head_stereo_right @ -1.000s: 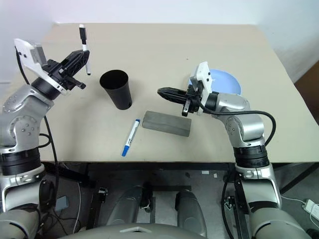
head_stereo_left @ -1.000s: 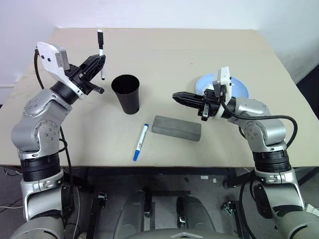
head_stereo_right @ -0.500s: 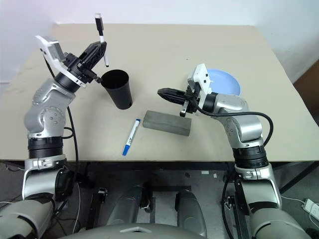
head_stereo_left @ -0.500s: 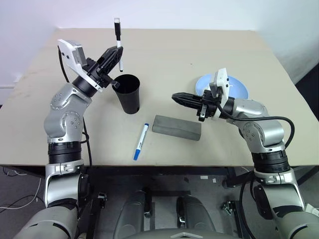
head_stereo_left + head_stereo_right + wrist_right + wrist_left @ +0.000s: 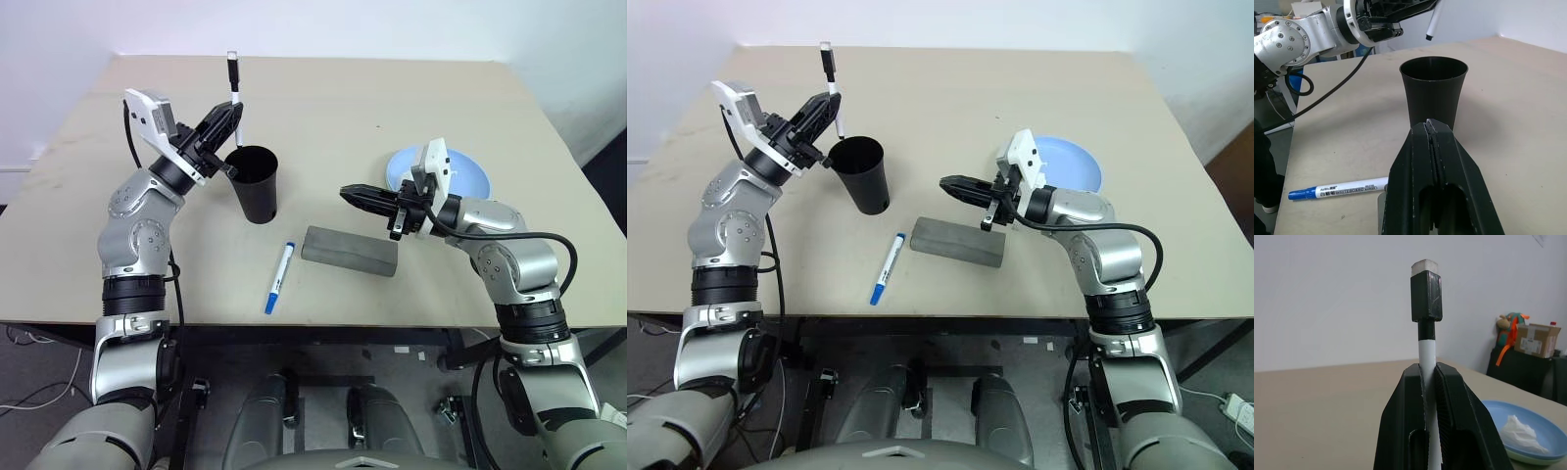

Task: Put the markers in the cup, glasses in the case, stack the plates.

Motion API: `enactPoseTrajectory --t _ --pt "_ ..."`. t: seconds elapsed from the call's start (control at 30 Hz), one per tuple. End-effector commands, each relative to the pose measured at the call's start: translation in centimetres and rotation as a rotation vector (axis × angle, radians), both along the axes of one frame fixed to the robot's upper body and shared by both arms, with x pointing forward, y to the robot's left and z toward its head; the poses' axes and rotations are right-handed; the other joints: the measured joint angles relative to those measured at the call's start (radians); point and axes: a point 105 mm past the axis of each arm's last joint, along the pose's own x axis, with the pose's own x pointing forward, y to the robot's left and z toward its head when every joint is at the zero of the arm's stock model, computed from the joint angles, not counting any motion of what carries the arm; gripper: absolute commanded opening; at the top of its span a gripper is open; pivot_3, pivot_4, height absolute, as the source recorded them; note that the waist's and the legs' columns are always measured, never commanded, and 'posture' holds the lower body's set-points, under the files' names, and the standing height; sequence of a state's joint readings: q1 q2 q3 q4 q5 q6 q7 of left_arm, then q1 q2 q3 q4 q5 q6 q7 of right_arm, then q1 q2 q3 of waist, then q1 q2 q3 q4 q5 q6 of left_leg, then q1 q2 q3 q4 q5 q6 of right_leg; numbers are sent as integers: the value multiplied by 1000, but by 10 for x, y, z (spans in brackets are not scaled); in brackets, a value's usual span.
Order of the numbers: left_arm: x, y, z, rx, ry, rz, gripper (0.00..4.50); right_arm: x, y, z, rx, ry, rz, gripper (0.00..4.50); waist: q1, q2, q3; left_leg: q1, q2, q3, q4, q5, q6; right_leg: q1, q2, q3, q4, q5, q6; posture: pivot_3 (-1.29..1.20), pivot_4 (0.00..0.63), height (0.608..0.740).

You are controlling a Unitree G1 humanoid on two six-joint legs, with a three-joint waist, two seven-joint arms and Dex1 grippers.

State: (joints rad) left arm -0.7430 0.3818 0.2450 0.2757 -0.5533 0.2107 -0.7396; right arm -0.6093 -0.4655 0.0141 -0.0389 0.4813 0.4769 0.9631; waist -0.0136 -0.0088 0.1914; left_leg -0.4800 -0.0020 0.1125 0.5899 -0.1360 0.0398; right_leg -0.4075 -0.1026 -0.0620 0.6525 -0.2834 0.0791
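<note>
The left gripper (image 5: 227, 119) pinches a black-capped marker (image 5: 235, 86) upright just over the rim of the cup (image 5: 251, 183); let go off-centre, it could glance off and tip the cup. The right gripper (image 5: 352, 195) hovers shut and empty above the case (image 5: 349, 251), while another marker (image 5: 278, 277) lies beside it.

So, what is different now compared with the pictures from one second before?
The left pincer, shut on a black-capped marker, carried it from left of the cup to just over the rim. It has not let go. The right pincer stayed shut above the table; the blue marker, grey case and plate did not move.
</note>
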Motion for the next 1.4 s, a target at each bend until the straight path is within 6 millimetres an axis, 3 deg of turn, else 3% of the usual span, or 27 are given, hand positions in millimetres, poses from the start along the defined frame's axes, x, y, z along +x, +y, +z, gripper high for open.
enactPoseTrajectory --t 0.03,0.33,0.83,1.13,1.4 --pt "-4 -4 8 12 -44 -8 1325 -4 0 14 0 -56 4 0 0 0 0 0 0 0 0 0 0 0 0 0 0 0 0 0 150 727" --pt "-9 -6 2 39 -36 -7 4384 -3 0 15 -6 -63 7 0 -1 0 0 0 0 0 0 0 0 0 0 0 -1 0 0 0 150 727" --pt "-30 6 6 60 -35 29 4450 -2 4 13 -6 -34 41 0 -1 0 0 0 0 0 -1 0 0 0 0 0 -1 0 0 0 150 727" --pt "-67 33 9 184 63 78 4450 1 3 7 -25 6 47 0 -2 0 0 0 0 0 -7 0 0 -2 0 0 -3 -1 -3 0 150 727" --pt "-112 37 -4 278 260 21 4450 6 6 5 -38 14 65 0 -6 1 0 1 0 0 -11 0 0 -2 0 0 -5 -2 -3 0 150 727"
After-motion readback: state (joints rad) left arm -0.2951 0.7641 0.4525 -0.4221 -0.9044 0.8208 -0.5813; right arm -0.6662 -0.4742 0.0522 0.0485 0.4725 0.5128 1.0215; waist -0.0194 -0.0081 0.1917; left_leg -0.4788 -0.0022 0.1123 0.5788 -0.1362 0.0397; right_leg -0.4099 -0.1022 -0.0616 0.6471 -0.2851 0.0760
